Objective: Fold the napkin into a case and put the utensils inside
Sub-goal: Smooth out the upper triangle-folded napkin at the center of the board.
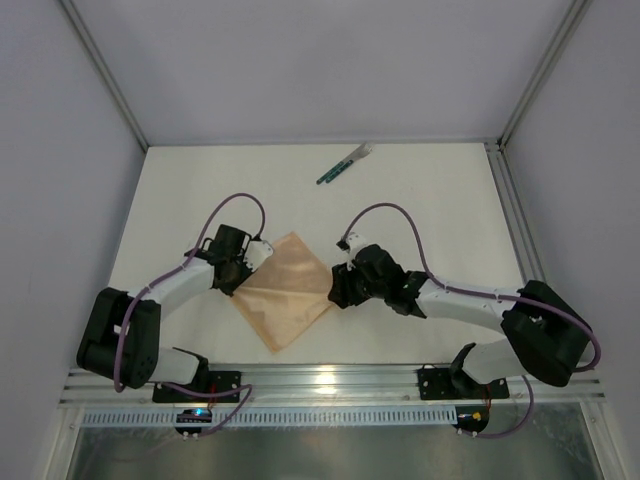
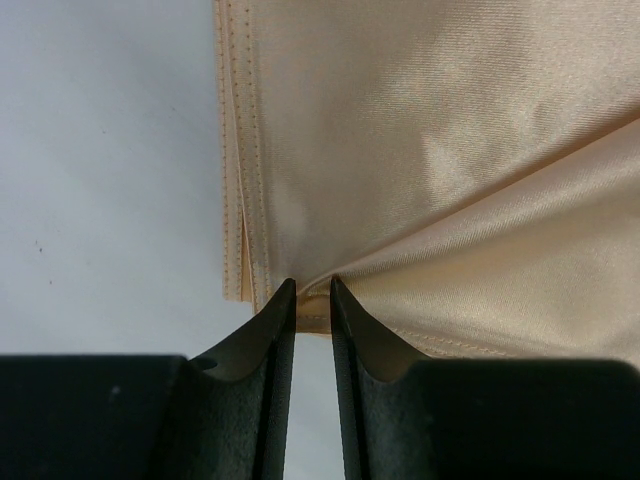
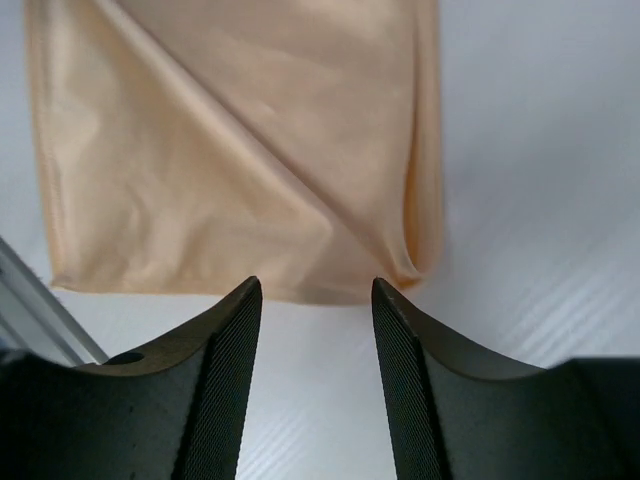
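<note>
Two end effectors flank the napkin [image 1: 285,295], which lies folded as a peach-tan diamond on the table [image 1: 430,200], near its front edge and between the arms. The left end effector [image 2: 310,288] sits at the cloth's left corner. Its fingers are nearly together but not yet closed on the layered edge; in the left wrist view, creases run across the fabric into the narrow gap between the tips. The right end effector [image 3: 315,290] stands at the opposite, right corner with its fingers apart and nothing between them. In the right wrist view the napkin's nearest edge lies just ahead of the tips without touching them, and a diagonal fold runs down to the corner closest to them.

The utensils [image 1: 345,165] lie well apart from both arms at the far side of the table. Their dark green handles point near-left and their pale ends far-right, so the long axis runs diagonally.

The cloth is a broad square, so the folding looks unfinished. The coming move likely turns on the empty right end effector, since the cloth is straight ahead of it while the left one is poised at the other corner. For the utensils, the right arm also seems better placed, as they lie almost directly beyond it. It would need to turn its fingers across that diagonal.
</note>
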Controlling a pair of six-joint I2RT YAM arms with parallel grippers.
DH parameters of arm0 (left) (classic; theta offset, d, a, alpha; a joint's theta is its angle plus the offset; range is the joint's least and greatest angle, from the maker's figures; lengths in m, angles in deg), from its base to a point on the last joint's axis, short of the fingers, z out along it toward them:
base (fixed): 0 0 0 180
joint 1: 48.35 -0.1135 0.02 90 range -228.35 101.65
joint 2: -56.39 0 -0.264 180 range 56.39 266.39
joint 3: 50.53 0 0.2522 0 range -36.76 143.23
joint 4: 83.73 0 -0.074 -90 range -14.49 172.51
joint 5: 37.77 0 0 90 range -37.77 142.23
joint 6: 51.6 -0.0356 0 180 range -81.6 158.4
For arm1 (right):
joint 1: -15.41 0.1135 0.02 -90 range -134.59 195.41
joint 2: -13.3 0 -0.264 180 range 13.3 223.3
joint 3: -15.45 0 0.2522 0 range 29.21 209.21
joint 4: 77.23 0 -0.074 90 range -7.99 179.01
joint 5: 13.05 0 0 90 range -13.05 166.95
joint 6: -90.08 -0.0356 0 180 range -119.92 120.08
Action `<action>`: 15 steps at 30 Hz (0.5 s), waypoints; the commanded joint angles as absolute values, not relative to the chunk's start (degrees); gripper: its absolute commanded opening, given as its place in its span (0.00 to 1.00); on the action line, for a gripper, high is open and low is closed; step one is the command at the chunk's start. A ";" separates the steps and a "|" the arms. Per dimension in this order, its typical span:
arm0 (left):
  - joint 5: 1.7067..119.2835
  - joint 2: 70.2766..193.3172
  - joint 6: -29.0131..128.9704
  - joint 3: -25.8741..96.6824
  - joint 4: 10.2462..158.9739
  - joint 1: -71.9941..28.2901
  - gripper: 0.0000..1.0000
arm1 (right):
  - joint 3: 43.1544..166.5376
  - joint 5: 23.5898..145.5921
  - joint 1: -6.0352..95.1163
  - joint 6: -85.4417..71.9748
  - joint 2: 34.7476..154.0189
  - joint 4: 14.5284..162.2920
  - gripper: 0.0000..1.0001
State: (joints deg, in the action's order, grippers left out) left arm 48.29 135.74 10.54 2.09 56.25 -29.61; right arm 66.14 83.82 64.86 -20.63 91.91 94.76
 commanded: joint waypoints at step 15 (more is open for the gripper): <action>47.75 135.41 9.66 1.29 58.07 -29.54 0.22 | 59.62 84.95 55.58 -33.67 90.90 96.12 0.51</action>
State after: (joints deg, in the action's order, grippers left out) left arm 48.14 135.74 10.30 2.02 56.49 -29.61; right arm 59.76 82.45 55.53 -32.10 89.57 90.85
